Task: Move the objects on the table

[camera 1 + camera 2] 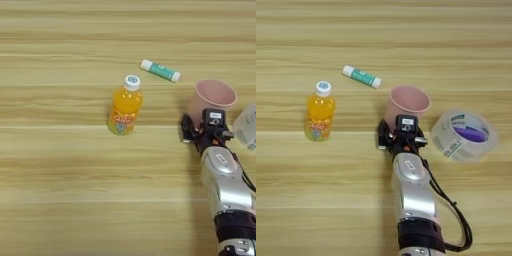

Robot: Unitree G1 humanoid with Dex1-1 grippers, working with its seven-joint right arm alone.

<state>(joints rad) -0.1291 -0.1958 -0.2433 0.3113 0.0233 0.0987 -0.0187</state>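
I have the right arm reaching in from the bottom edge, its pincer (387, 136) brought up against the near side of the pink plastic cup (407, 105); the wrist block hides most of the fingers, so I cannot tell how far apart they are or whether they have the cup wall between them. The cup stands upright, mouth up, on the wooden surface (331, 200), which suits a side approach at its lower wall, and I judge the cup is the item being addressed. The clear tape roll (465, 135) lies flat just to the cup's right, close to the forearm's path, so I would keep the elbow clear of it. The orange-juice bottle (125, 106) stands upright well to the left, white cap on, apart from everything else. The green-and-white tube (160, 70) lies on its side beyond bottle and cup, untouched.
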